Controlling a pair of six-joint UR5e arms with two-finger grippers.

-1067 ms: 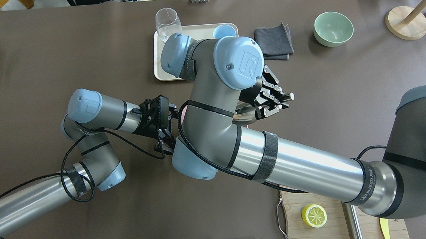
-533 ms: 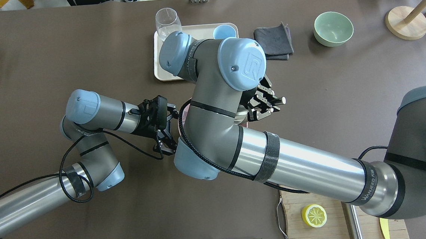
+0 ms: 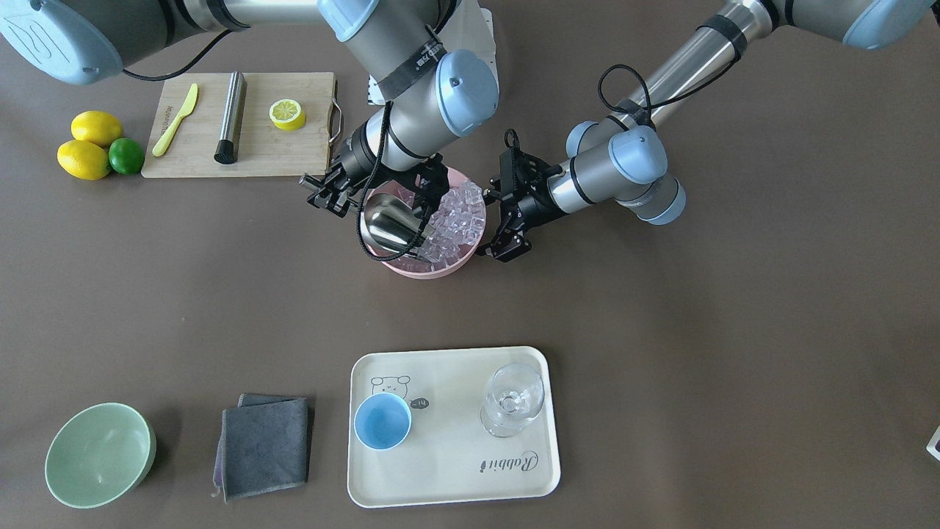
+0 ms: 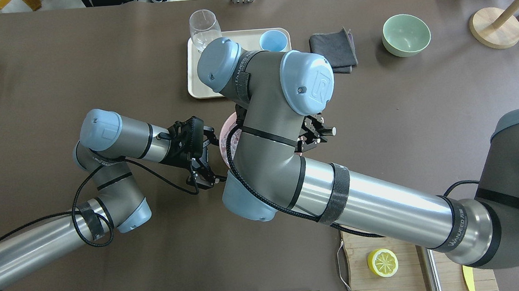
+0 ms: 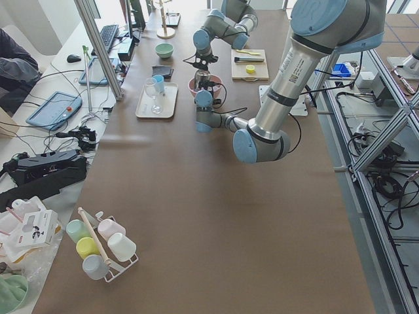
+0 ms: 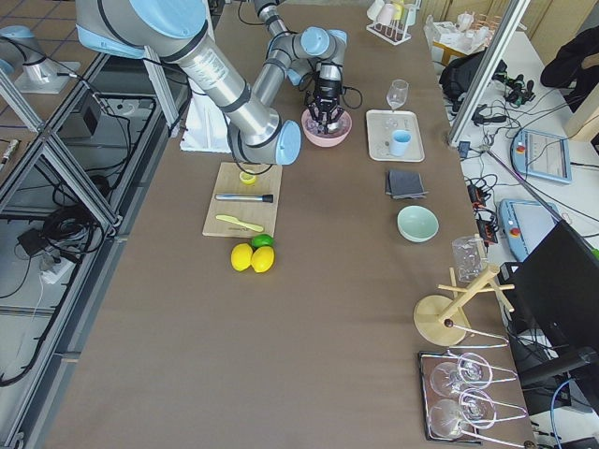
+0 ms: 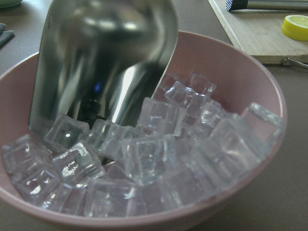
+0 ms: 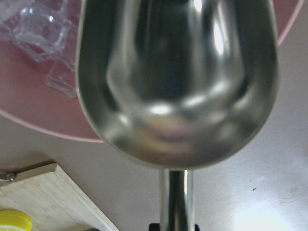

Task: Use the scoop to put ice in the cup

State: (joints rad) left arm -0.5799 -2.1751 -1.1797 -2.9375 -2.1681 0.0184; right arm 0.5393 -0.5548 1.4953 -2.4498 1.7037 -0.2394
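Observation:
My right gripper [image 3: 332, 192] is shut on the thin handle of the steel scoop [image 3: 389, 224]. The scoop's trough is tilted down into a pink bowl [image 3: 411, 266], with its mouth against the ice [image 3: 459, 213]. In the right wrist view the scoop [image 8: 175, 82] is empty, with ice [image 8: 33, 24] beyond it. My left gripper [image 3: 498, 224] is open, its fingers spread beside the bowl's rim. Its camera shows the scoop [image 7: 96, 62] resting on the ice [image 7: 159, 159]. The light-blue cup [image 3: 382, 420] stands empty on a cream tray [image 3: 514, 470].
A clear stemmed glass [image 3: 514, 400] stands on the tray beside the cup. A grey cloth [image 3: 263, 444] and a pale green bowl [image 3: 99, 454] lie to one side. A wooden board [image 3: 257, 154] holds a lemon half [image 3: 287, 114], a steel cylinder [image 3: 231, 117] and a yellow knife [image 3: 175, 120].
My right arm has moved slightly down and sideways at the pink bowl, turning the scoop a little. The left arm has stayed still.

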